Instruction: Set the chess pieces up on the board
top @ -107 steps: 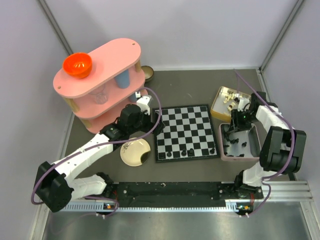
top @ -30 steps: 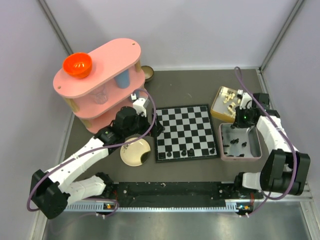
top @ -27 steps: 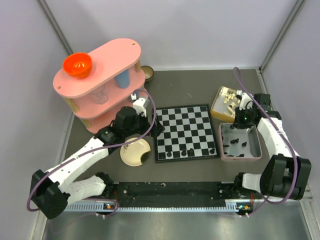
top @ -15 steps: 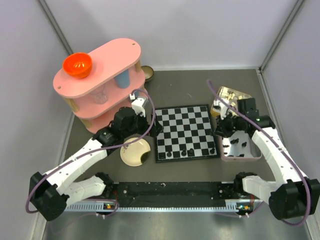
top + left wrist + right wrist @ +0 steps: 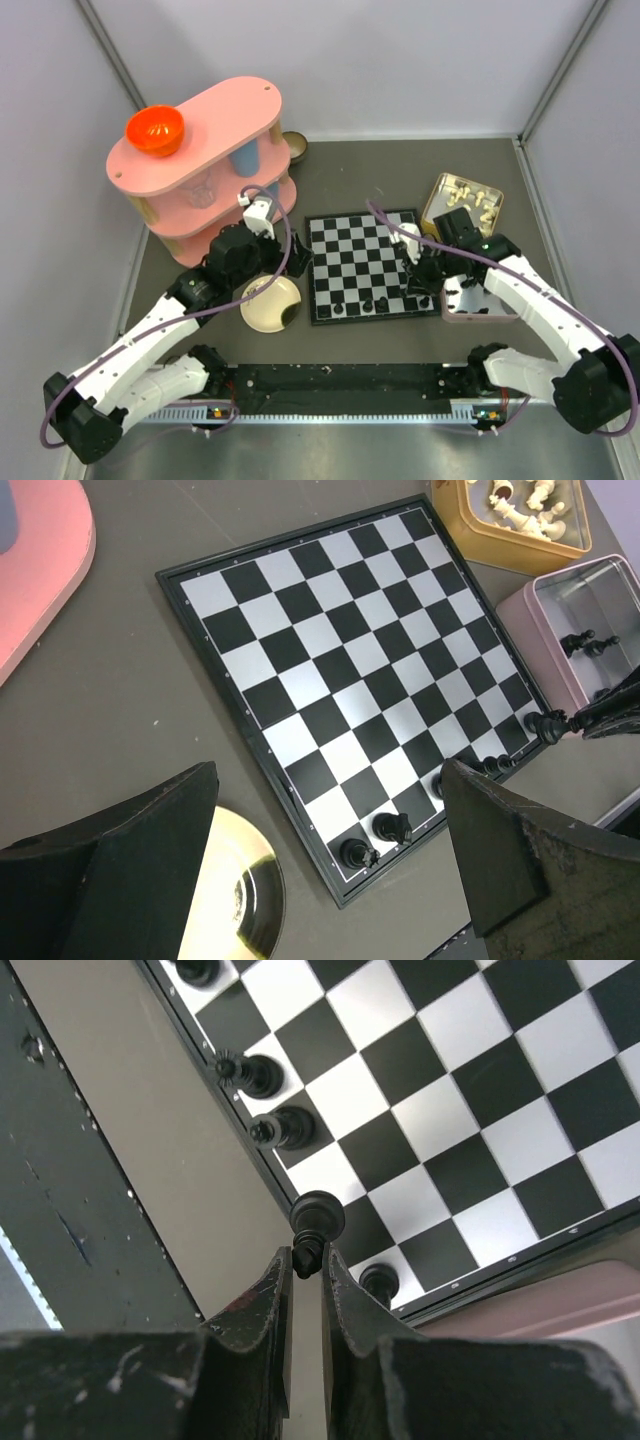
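Observation:
The board [image 5: 365,245] lies mid-table. Several black chess pieces [image 5: 368,303] stand along its near row; two show at the near left corner [image 5: 392,827]. My right gripper [image 5: 306,1257] is shut on a black chess piece [image 5: 316,1222], held by its top just above the near right part of the board [image 5: 480,1090]. Other black pieces [image 5: 285,1128] stand on squares beside it. In the top view the right gripper [image 5: 413,272] hangs over the board's near right corner. My left gripper [image 5: 328,770] is open and empty by the middle of the board's left edge, beside it in the top view [image 5: 296,262].
A pink tin [image 5: 482,312] with more black pieces [image 5: 580,642] sits right of the board. A gold tin [image 5: 462,200] of cream pieces lies behind it. A cream plate [image 5: 270,303] is left of the board. A pink shelf [image 5: 200,160] carries an orange bowl [image 5: 154,130].
The right arm swung left from over the pink tin to the board's near right corner, shut on a black piece. The left arm drew back slightly left, still open.

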Available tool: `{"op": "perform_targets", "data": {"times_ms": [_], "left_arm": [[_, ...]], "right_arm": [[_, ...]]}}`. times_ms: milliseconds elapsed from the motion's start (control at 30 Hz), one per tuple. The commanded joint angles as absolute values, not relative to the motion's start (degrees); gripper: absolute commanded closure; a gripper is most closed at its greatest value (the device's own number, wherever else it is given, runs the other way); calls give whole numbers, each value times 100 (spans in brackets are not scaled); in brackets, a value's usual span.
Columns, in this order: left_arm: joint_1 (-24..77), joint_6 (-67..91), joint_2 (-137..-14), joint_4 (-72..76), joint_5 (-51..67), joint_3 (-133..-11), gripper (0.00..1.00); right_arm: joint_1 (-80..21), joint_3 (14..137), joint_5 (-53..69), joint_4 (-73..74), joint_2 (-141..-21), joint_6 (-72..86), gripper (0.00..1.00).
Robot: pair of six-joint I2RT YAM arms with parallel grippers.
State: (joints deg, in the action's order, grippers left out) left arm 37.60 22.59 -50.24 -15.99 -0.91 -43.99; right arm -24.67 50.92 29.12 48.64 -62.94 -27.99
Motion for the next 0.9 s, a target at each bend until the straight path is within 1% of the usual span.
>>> {"op": "perform_targets", "data": {"times_ms": [0, 400, 867], "left_arm": [[3744, 2373, -4808, -1582, -290, -4237, 3], [3744, 2426, -4711, -1617, -308, -4131, 3], [3735, 2479, -4702, -1573, -316, -4078, 3]], "right_arm": [[-2654, 4869, 2594, 4729, -6381, -3015, 98], [-2760, 4483, 2127, 4289, -6627, -2900, 97], [-2821, 4421, 2039, 4140, -6697, -2813, 97]]}}
